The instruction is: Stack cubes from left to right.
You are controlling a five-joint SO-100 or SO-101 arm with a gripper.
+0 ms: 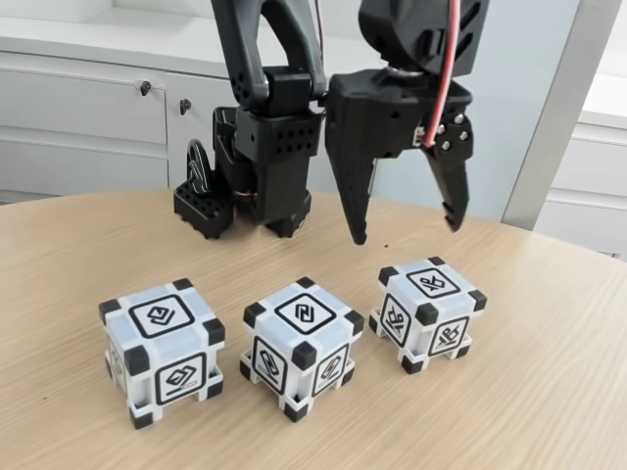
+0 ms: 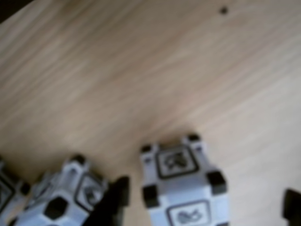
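Three white cubes with black corners and framed glyphs stand in a row on the wooden table. In the fixed view they are the left cube (image 1: 157, 348), the middle cube (image 1: 301, 345) and the right cube (image 1: 428, 308), each apart from the others. My black gripper (image 1: 407, 232) hangs open above and slightly behind the right cube, touching nothing. The blurred wrist view looks down on the right cube (image 2: 183, 188) between the two fingers of the open gripper (image 2: 202, 207). The middle cube (image 2: 66, 197) lies outside one dark fingertip (image 2: 113, 202), and a corner of the left cube (image 2: 7, 193) shows at the edge.
The arm's black base (image 1: 250, 166) stands behind the left and middle cubes. White cabinets (image 1: 88, 108) line the wall beyond the table's curved far edge. Bare wood (image 1: 549, 392) stretches to the right of the row and in front of it.
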